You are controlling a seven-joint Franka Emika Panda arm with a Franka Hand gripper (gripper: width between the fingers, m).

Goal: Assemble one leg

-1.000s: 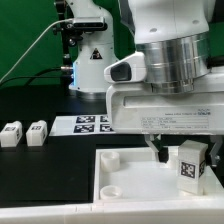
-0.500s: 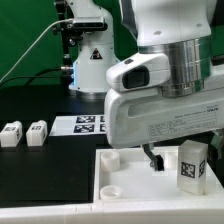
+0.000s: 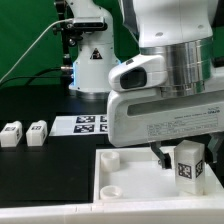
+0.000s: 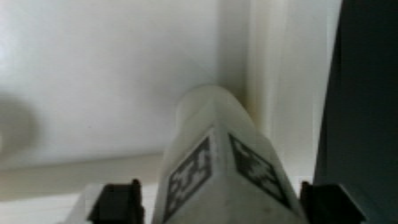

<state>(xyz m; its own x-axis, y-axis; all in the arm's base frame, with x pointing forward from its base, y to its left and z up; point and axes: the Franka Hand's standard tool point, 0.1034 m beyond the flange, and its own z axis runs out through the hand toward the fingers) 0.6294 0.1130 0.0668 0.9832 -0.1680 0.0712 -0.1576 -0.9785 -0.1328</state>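
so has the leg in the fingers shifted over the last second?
Yes, slightly. The leg sits a bit nearer the exterior view's left than before, judged against the plate's corner socket; its height looks about the same.

The arm is glossy white with a ribbed silver-grey wrist ring, its boxy white hand carrying dark fingers.

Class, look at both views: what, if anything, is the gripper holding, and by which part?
The gripper holds a leg, its two fingers clamped on opposite sides of the block's upper part, above the white plate.
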